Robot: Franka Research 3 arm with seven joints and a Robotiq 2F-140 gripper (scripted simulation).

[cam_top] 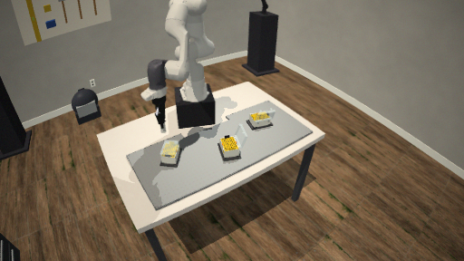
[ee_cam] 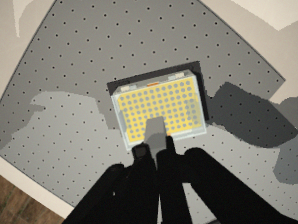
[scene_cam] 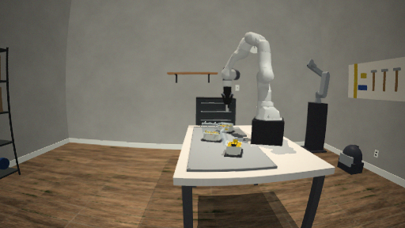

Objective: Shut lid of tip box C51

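Observation:
Three tip boxes sit on dark holder plates on the grey mat. The box on the right-hand plate as seen from my base [cam_top: 170, 152] has its lid lying down over the yellow tips, which look pale through it. It fills the middle of the wrist view [ee_cam: 158, 108]. I cannot tell if it is latched. The middle box [cam_top: 230, 146] and the third box [cam_top: 261, 119] have their lids standing open. No ID sticker is readable. My gripper [cam_top: 162, 128] is shut and empty, and hangs well above the lidded box without touching it. It shows in the wrist view [ee_cam: 157, 152] and in the exterior view [scene_cam: 227, 100].
The grey perforated mat [cam_top: 217, 154] covers most of the white table. My black base block [cam_top: 195, 110] stands at the table's rear edge.

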